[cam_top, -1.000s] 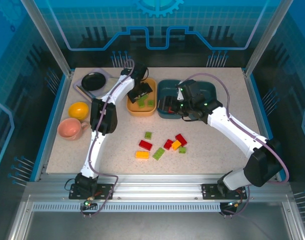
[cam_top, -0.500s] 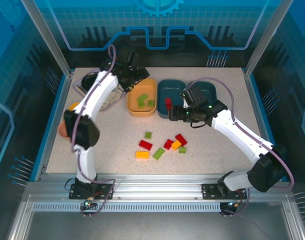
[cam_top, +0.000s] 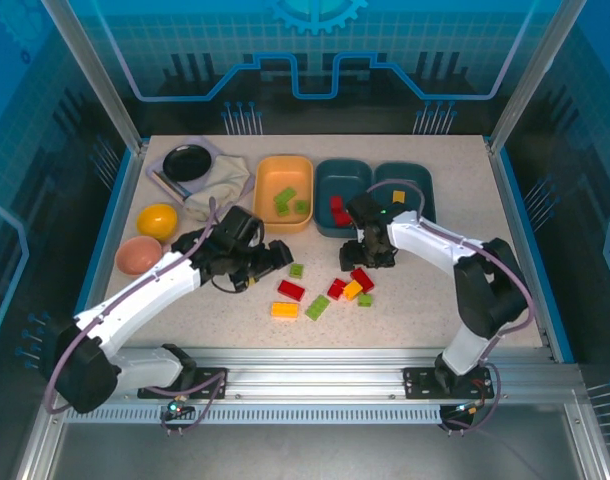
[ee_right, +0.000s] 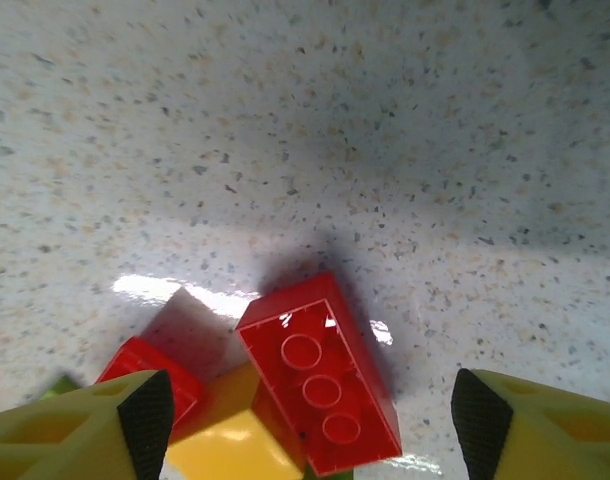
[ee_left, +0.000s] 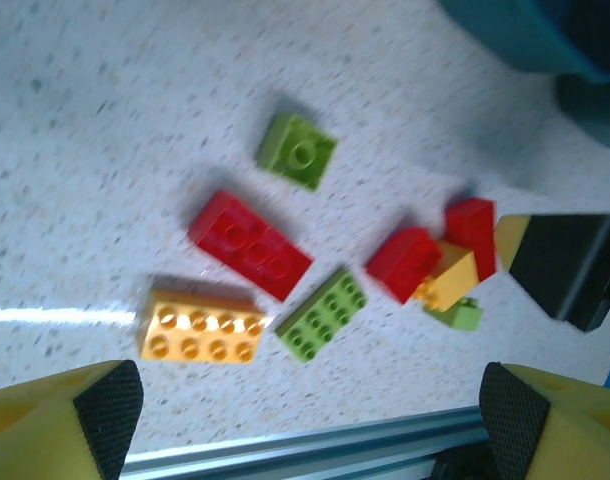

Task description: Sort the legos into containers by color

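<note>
Eight loose legos (cam_top: 317,307) lie clustered on the speckled counter (cam_top: 435,300) in front of three containers. At the back, the yellow-orange tray (cam_top: 283,172) holds three green bricks (cam_top: 284,200), the middle teal tray (cam_top: 343,180) holds two red bricks (cam_top: 337,208), and the right teal tray (cam_top: 410,172) holds a yellow brick (cam_top: 398,196). The left tool (cam_top: 277,256) hovers just left of the cluster, jaws spread wide with nothing between them. Its wrist view looks down on a small green piece (ee_left: 297,150), a long red piece (ee_left: 250,246), a yellow-orange piece (ee_left: 201,336) and a long green piece (ee_left: 322,315), each lying apart on the counter. The right tool (cam_top: 365,262) stands over the right end of the cluster, likewise wide open and gripping nothing. In its wrist view a red three-stud brick (ee_right: 320,385) lies between the fingers (ee_right: 135,420), clear of both pads. That brick rests against a yellow block (ee_right: 235,440), with another red block (ee_right: 145,365) just beside that. Off to the left sit a black dish (cam_top: 188,160), a yellow bowl (cam_top: 157,219) and a pink bowl (cam_top: 139,255).
</note>
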`<control>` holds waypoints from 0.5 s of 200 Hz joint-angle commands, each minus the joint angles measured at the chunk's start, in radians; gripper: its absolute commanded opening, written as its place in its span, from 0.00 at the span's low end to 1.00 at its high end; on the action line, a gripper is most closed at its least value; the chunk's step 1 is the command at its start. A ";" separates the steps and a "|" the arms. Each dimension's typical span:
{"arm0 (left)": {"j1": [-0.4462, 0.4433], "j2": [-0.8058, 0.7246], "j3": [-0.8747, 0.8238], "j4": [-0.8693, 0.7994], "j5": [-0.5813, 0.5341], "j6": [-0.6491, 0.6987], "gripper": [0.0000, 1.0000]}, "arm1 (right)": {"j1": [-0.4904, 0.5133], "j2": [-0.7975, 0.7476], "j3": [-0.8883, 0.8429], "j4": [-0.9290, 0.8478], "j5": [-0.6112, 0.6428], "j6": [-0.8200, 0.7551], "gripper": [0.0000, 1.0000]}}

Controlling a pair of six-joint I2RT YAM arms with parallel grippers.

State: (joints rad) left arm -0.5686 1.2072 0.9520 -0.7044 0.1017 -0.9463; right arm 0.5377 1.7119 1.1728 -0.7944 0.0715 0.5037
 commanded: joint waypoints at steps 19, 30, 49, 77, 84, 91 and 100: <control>-0.009 -0.077 0.001 0.033 -0.042 -0.039 0.91 | 0.001 0.091 0.034 0.003 0.001 -0.038 0.75; -0.010 -0.075 0.010 0.029 -0.043 -0.033 0.91 | 0.002 0.096 0.018 0.010 0.002 -0.035 0.74; -0.010 -0.071 0.010 0.033 -0.041 -0.039 0.91 | 0.002 0.092 -0.011 0.021 0.003 -0.029 0.71; -0.011 -0.062 0.011 0.042 -0.033 -0.040 0.91 | -0.006 0.087 -0.039 0.020 0.038 -0.018 0.59; -0.013 -0.059 0.015 0.045 -0.031 -0.037 0.91 | -0.012 0.087 -0.047 0.021 0.038 -0.017 0.56; -0.014 -0.057 0.018 0.047 -0.027 -0.036 0.91 | -0.018 0.089 -0.051 0.021 0.039 -0.015 0.53; -0.015 -0.053 0.023 0.053 -0.021 -0.030 0.91 | -0.023 0.092 -0.054 0.017 0.042 -0.015 0.51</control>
State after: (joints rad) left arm -0.5732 1.1450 0.9360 -0.6689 0.0761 -0.9703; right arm 0.5358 1.8004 1.1381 -0.7666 0.0898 0.4850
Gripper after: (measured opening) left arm 0.911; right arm 0.534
